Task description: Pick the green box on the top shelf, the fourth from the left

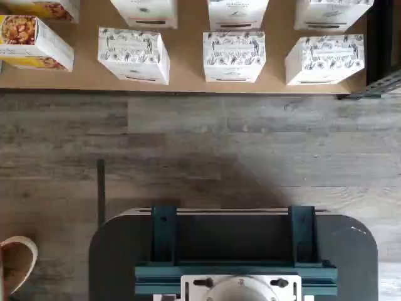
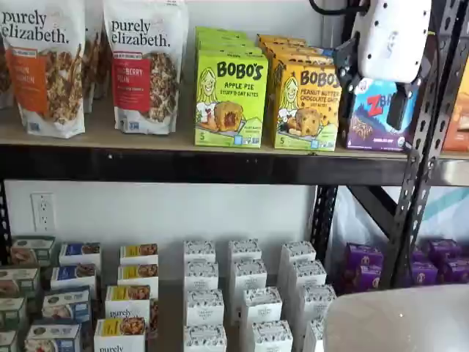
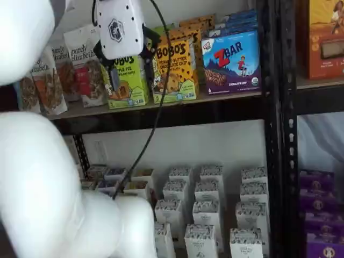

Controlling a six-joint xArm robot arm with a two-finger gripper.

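Green box (image 2: 231, 99) upright on the top shelf (image 2: 183, 163), at the front of its row, a narrow gap from the yellow-orange Bobo's box (image 2: 305, 106) beside it, granola bags (image 2: 143, 66) on the other side. Tool (image 3: 128, 67) hanging in front of that shelf, empty, black fingers spread wide apart. Approach step in hand, apparently just begun; nothing gripped yet. Next: line up squarely with the box face, then ease forward to straddle its sides without nudging the neighbour.
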